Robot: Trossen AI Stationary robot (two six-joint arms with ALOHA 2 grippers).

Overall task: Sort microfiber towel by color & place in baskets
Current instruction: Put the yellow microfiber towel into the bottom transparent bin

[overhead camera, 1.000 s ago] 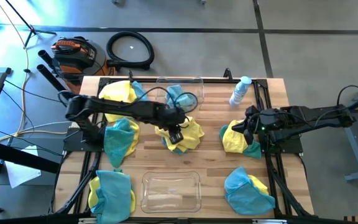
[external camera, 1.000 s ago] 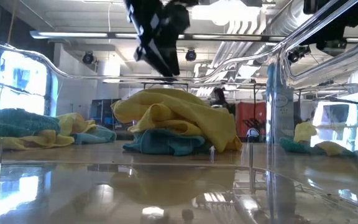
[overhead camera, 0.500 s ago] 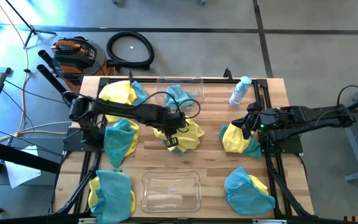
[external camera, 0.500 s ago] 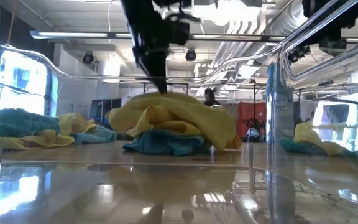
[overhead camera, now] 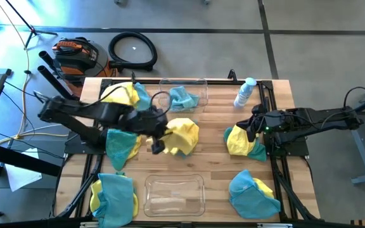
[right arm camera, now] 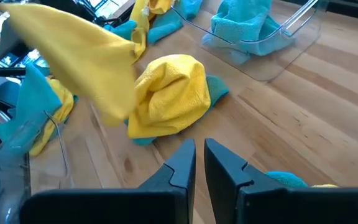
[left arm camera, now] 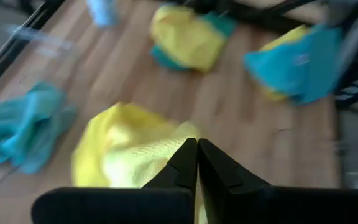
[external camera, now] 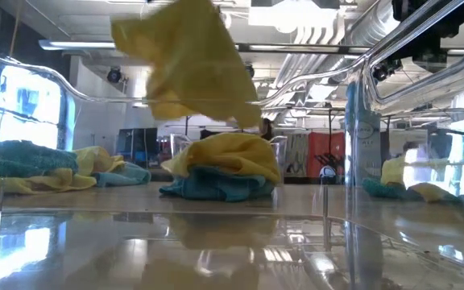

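My left gripper hangs above the middle of the table, shut on a bright yellow towel that shows lifted in the right wrist view. Under it a pile remains with another yellow towel lying on a teal one. The far basket holds a teal towel. The near basket stands by the front edge. My right gripper waits slightly open at the table's right, over a yellow-and-teal pile. My left gripper pinches the yellow towel between its two shut fingers, at a bunched part of the cloth right at the fingertips. The fingers slant down from the table's left side. The towel hangs slack below them, clear of the pile and the table.
More yellow-and-teal piles lie at the far left, the left, the near left and the near right. A small bottle stands at the far right. Bare wood shows between the middle pile and the near basket.
My left gripper has come down onto the middle pile and shut on its top yellow towel. It has then risen and drawn back toward the table's left edge. The towel is lifted clear, while a yellow and a teal towel stay on the table.
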